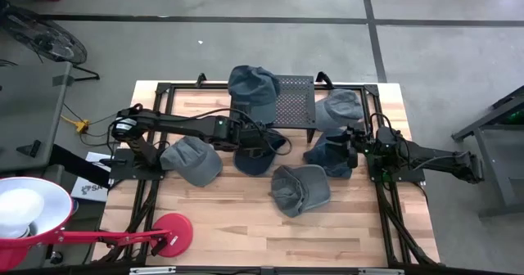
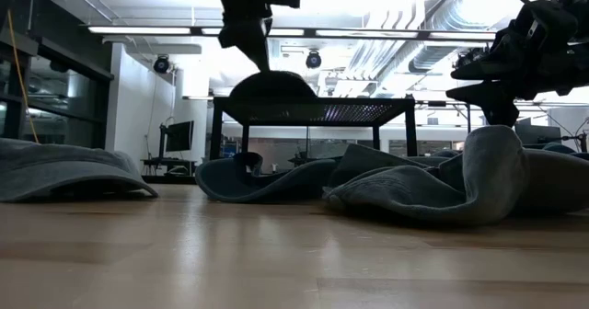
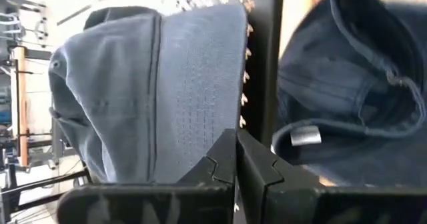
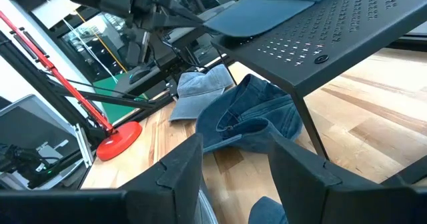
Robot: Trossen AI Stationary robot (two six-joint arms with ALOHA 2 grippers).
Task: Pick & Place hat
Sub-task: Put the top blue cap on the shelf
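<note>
Nearest us on the table (image 1: 246, 226) lies a grey hat (image 1: 300, 190), with another grey one (image 1: 191, 160) to its left. Farther in, a dark blue hat (image 1: 258, 154) lies just before the black rack (image 1: 293, 103). Our left gripper (image 3: 236, 159) sits at the rack's left end, jaws pressed together beside the hat (image 1: 252, 88) resting there; we cannot tell whether it pinches any cloth. Our right gripper (image 4: 235, 159) hovers right of the rack with jaws parted and empty, above another blue hat (image 1: 332, 156).
</note>
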